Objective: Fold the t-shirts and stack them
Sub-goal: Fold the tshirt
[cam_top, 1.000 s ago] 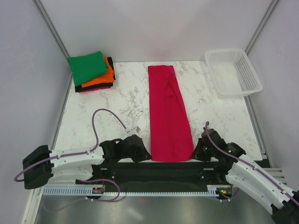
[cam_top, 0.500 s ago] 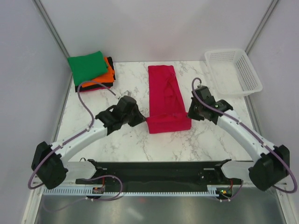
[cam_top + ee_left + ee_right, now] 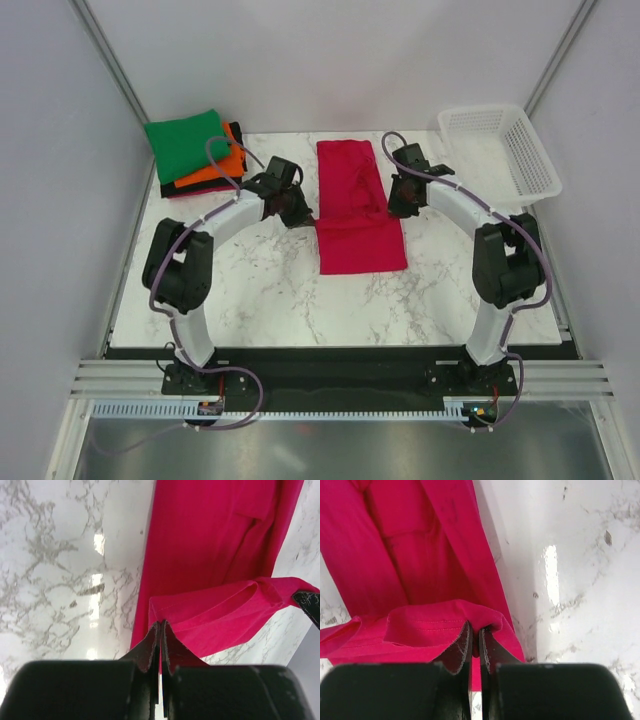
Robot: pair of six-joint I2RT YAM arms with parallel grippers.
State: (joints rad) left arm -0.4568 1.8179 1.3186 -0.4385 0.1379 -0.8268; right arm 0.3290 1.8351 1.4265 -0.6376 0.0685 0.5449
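1 crimson-pink short-sleeved cloth t-shirt (image 3: 358,205) lies mid-bench, its long axis running away from the arm bases, with the near hem lifted and doubled back toward the far end. The left gripper (image 3: 160,626) has its jaws pinching the hem's left corner. The right gripper (image 3: 475,629) pinches the right corner the same way. Both sit level, 1 on each side, equally near. 1 second ago the hem lay at the near edge of the white marble bench (image 3: 250,280). It now hangs over the shirt's middle. A folded green, orange and black stack (image 3: 195,155) sits far left.
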